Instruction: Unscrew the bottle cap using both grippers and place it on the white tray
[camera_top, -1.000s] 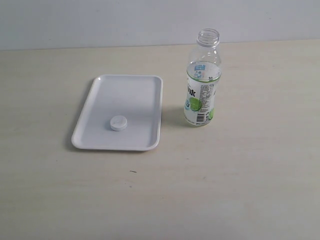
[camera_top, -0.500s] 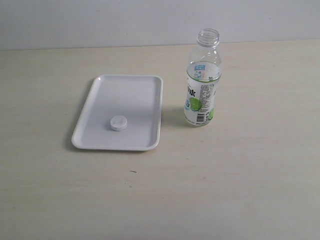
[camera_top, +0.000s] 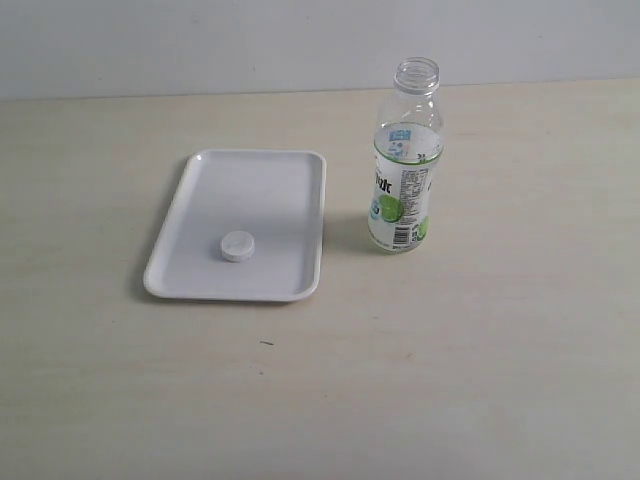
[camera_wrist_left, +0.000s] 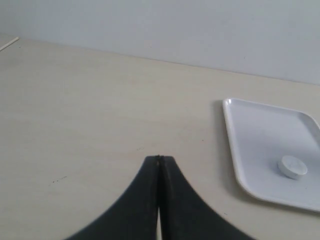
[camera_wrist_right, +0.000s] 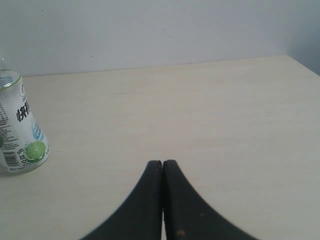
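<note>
1. The surface (camera_top: 480, 380): over the last second the exterior view does not change. Nothing on the surface has shifted and no arm shows there. I judge from this that the work is finished rather than paused mid-step.
2. The tray (camera_top: 250, 190) lies flat on the left part of the surface. It holds one thing only, the cap, in its nearer half. The rest of its floor is bare.
3. The bottle (camera_top: 404, 195) stands upright to the right of the tray, close to it but not touching. Its neck is open and the threads are bare. I see no liquid in the clear upper part, and behind the label I cannot tell.
4. The left gripper (camera_wrist_left: 159, 159) has its fingers pressed together with nothing between them. It hangs over bare surface, well apart from the tray. The right gripper (camera_wrist_right: 162, 162) is closed the same way and empty, well apart from the bottle.
5. The cap (camera_top: 237, 245) rests flat on the tray floor, clear of the rim and well apart from the bottle. With the cap off and on the tray, the goal looks met, and no further move seems needed.
</note>
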